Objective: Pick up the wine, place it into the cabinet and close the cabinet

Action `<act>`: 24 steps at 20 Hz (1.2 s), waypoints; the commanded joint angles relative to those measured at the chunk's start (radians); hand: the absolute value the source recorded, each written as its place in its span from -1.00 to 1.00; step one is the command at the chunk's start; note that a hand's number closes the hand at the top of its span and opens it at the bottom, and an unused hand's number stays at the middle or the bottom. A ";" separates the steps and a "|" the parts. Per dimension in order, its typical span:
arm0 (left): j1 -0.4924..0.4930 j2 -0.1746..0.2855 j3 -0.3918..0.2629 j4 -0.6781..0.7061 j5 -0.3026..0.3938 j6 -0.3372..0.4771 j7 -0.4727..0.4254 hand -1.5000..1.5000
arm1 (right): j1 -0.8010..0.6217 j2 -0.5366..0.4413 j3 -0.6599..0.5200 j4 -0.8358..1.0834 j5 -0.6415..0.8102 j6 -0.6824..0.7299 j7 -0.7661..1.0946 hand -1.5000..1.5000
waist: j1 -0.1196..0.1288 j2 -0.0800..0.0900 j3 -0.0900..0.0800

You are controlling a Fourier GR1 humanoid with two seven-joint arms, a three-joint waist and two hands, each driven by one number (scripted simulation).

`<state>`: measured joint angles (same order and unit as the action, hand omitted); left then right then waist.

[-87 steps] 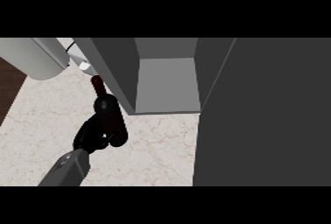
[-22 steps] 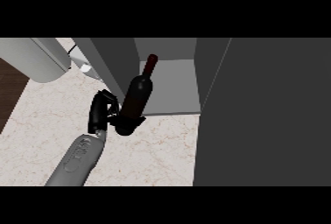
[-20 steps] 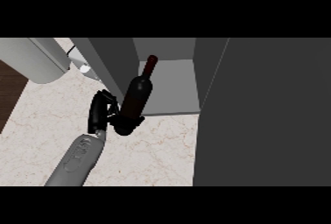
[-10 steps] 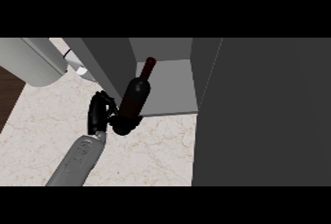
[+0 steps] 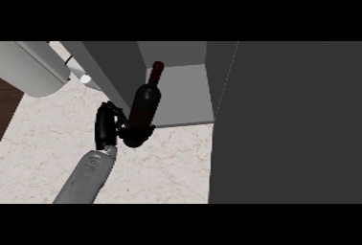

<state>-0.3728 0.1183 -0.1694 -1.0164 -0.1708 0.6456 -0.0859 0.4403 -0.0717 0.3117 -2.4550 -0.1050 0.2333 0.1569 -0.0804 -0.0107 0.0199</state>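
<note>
The wine bottle (image 5: 145,103) is dark with a red cap. It stands nearly upright at the front lip of the open grey cabinet (image 5: 180,93), its neck pointing into the opening. My left hand (image 5: 107,125) is just left of the bottle, with its fingers curled round the bottle's lower end. The grey forearm (image 5: 88,174) comes up from the lower left. The cabinet's dark door (image 5: 290,124) fills the right side of the view. My right hand does not show.
A large rounded grey object (image 5: 32,67) sits at the top left, with small white items (image 5: 79,74) beside it. The marble counter (image 5: 170,162) runs below the cabinet. Dark wood floor (image 5: 7,107) shows past the counter's left edge.
Since the oldest frame the bottle has gone up and right from the counter to the cabinet's mouth. Over the last second hand and bottle have barely moved; the door's edge has crept left.
</note>
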 commanded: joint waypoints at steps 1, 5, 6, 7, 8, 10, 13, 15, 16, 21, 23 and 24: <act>-0.211 -0.096 -0.007 0.161 0.009 -0.038 0.086 1.00 | 0.027 -0.004 0.018 -0.052 -0.052 0.010 0.019 -1.00 | -0.052 0.034 -0.021; -0.223 -0.113 0.023 0.143 0.021 0.021 0.083 1.00 | 0.000 -0.002 -0.001 -0.027 -0.063 0.012 0.022 -1.00 | -0.056 0.043 -0.022; -0.225 -0.092 0.021 0.156 0.005 0.016 0.065 1.00 | 0.004 0.004 0.009 -0.030 -0.061 0.009 0.024 -1.00 | -0.057 0.043 -0.022; -0.214 -0.082 -0.002 0.164 -0.038 0.043 0.024 1.00 | 0.014 -0.012 0.022 -0.044 -0.066 0.028 0.031 -1.00 | -0.061 0.041 -0.022; -0.224 -0.074 -0.026 0.164 -0.066 0.042 0.031 1.00 | 0.009 -0.007 0.009 -0.041 -0.064 0.027 0.013 -1.00 | -0.057 0.037 -0.020; -0.245 -0.053 -0.046 0.160 -0.107 0.049 0.057 1.00 | -0.006 -0.014 0.000 0.006 -0.062 0.042 0.006 -1.00 | -0.058 0.041 -0.018; -0.235 -0.035 -0.072 0.144 -0.146 0.053 0.072 1.00 | 0.003 -0.001 0.008 -0.027 -0.074 0.035 0.010 -1.00 | -0.086 0.040 -0.017; -0.222 -0.026 -0.087 0.149 -0.172 0.064 0.061 1.00 | 0.003 -0.008 0.026 -0.007 -0.056 0.051 0.001 -1.00 | -0.089 0.041 -0.018; -0.219 -0.028 -0.105 0.146 -0.198 0.079 0.065 1.00 | 0.007 -0.005 0.021 -0.004 -0.063 0.050 -0.001 -1.00 | -0.083 0.039 -0.017; -0.213 -0.057 -0.126 0.111 -0.212 0.093 0.112 1.00 | -0.008 0.005 0.004 0.023 -0.074 0.054 -0.019 -1.00 | -0.090 0.043 -0.016; -0.194 -0.078 -0.133 0.113 -0.224 0.125 0.122 1.00 | -0.008 -0.010 0.009 -0.005 -0.080 0.072 -0.014 -1.00 | -0.094 0.041 -0.017; -0.197 -0.077 -0.139 0.106 -0.226 0.113 0.140 1.00 | -0.007 0.003 0.009 -0.001 -0.078 0.055 -0.002 -1.00 | -0.080 0.038 -0.018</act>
<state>-0.3337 0.1582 -0.2397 -1.0398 -0.3629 0.8477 -0.0261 0.4301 -0.0703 0.3249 -2.4344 -0.1298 0.2886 0.1385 -0.1220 -0.0017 0.0189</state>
